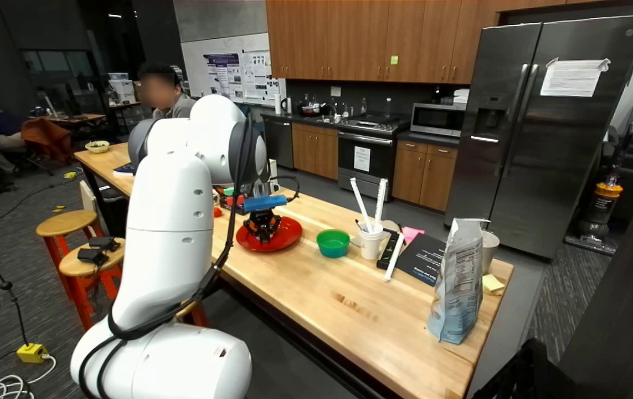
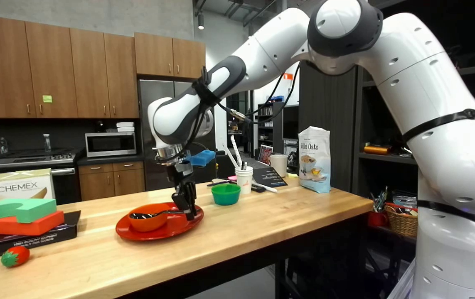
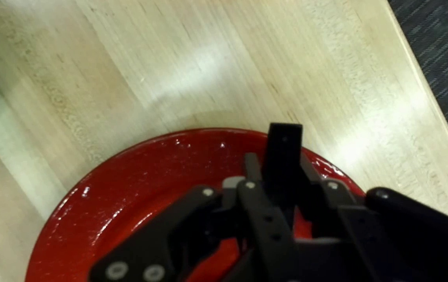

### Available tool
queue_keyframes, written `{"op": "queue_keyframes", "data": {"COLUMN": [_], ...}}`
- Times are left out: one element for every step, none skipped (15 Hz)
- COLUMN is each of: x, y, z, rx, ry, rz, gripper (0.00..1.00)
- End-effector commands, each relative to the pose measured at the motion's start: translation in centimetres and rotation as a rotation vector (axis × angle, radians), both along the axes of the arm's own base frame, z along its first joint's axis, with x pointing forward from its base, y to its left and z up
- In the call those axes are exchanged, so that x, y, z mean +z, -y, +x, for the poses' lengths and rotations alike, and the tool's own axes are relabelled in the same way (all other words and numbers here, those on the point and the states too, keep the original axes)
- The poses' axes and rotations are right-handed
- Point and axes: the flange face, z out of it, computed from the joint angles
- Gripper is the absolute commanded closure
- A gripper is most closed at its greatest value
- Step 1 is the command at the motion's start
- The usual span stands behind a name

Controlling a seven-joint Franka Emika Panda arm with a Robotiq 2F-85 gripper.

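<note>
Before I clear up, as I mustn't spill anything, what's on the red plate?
An orange bowl holding a dark spoon, whose handle reaches the pincer. Beneath the bowl, the plate is hidden.

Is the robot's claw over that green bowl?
No, in an exterior view the gripper is over the red plate, apart from the green bowl.

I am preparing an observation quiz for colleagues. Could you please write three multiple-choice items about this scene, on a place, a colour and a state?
1. Relative to the plate, the orange bowl stands: A) on it B) beside it C) under it
2. The plate's colour: A) white B) blue C) red
3. The end effector, at the black spoon, is: A) wide open B) closing C) out of view

1 A: the plate extends beneath it.
2 C: red in every view.
3 B: it is closing around the handle.
</note>
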Motion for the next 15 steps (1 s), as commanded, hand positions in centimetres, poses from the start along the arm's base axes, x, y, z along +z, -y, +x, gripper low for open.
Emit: {"op": "queue_keyframes", "data": {"x": [1.1, 1.2, 1.2, 1.3, 1.4, 1.5, 1.6, 1.9, 2.1, 2.4, 2.7, 2.9, 3.2, 3.4, 3.7], "y": [0.4, 0.3, 0.3, 0.2, 0.2, 0.1, 0.1, 0.0, -0.1, -0.2, -0.2, -0.3, -0.4, -0.5, -0.7], "z": [-0.5, -0.5, -0.6, -0.6, -0.6, -0.7, -0.7, -0.7, -0.8, -0.9, -1.1, -1.2, -1.4, -1.6, -1.8], "rx": [0.001, 0.002, 0.001, 0.0, 0.0, -0.001, -0.001, -0.001, -0.003, -0.005, -0.009, -0.012, -0.015, -0.017, -0.012], "ry": [0.002, 0.007, 0.008, 0.013, 0.016, 0.02, 0.025, 0.035, 0.04, 0.047, 0.052, 0.057, 0.064, 0.068, 0.083], "rz": [0.012, 0.007, 0.003, -0.003, -0.007, -0.014, -0.023, -0.038, -0.053, -0.076, -0.102, -0.133, -0.166, -0.2, -0.238], "gripper": [0.94, 0.94, 0.94, 0.94, 0.94, 0.94, 0.94, 0.94, 0.94, 0.94, 0.94, 0.94, 0.94, 0.94, 0.94]}}
